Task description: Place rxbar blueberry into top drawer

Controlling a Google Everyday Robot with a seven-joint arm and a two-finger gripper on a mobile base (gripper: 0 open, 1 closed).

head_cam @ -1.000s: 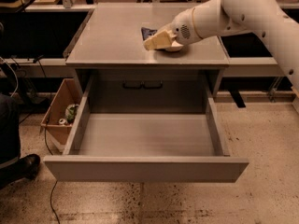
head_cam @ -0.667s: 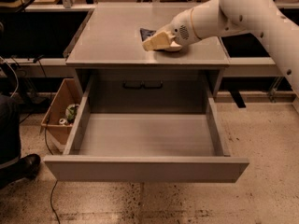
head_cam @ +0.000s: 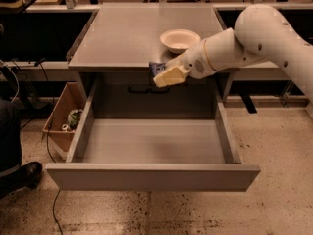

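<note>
Pincer (head_cam: 167,77) grasping rxbar blueberry (head_cam: 155,67) at its tip; above open top drawer (head_cam: 151,176).

Matt metal drawer (head_cam: 151,176), smooth claw (head_cam: 159,76) above, rxbar blueberry (head_cam: 155,67) perhaps glossy

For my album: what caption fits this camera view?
The gripper holds the rxbar blueberry above the open top drawer, bowl behind.

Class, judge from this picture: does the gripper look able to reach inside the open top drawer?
Probably yes. The gripper, shut on the rxbar blueberry, hangs at the front edge of the table above the top drawer, which stands pulled out with nothing visible blocking the way down.
</note>
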